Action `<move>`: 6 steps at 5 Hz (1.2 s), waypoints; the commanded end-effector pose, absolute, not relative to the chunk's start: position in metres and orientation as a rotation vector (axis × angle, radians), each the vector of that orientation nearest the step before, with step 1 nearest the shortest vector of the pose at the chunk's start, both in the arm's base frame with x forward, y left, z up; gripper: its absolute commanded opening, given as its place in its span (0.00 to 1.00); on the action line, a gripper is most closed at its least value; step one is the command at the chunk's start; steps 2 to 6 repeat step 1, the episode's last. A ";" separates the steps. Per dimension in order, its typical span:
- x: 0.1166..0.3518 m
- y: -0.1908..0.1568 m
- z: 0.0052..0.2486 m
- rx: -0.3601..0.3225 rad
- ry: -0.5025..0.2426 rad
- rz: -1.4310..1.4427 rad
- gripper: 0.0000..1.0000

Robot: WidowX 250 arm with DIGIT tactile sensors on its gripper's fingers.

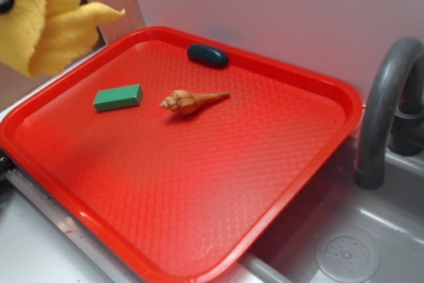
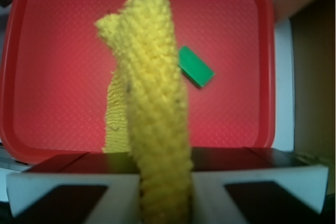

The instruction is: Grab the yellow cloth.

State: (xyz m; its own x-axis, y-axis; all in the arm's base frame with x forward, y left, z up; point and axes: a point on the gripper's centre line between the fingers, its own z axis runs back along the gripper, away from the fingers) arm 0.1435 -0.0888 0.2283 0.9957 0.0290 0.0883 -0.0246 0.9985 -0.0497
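Observation:
The yellow cloth [image 1: 46,24] hangs in the air at the top left of the exterior view, lifted off the red tray [image 1: 265,183]. Only a dark bit of my gripper shows there at the left edge, above the cloth. In the wrist view the yellow cloth [image 2: 155,103] droops in a bunched fold from between my gripper's [image 2: 165,203] white fingers [image 2: 73,192], which are shut on it. The tray [image 2: 52,77] lies well below the hanging cloth.
On the tray lie a green block [image 1: 118,97], a brown spiral seashell [image 1: 192,101] and a dark oval object [image 1: 207,56] at the far rim. A grey sink [image 1: 351,243] with a faucet [image 1: 384,104] sits to the right. A wall stands behind.

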 end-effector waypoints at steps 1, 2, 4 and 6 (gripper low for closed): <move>0.132 -0.068 0.226 -0.109 -0.068 0.143 0.00; 0.132 -0.068 0.226 -0.109 -0.068 0.143 0.00; 0.132 -0.068 0.226 -0.109 -0.068 0.143 0.00; 0.132 -0.068 0.226 -0.109 -0.068 0.143 0.00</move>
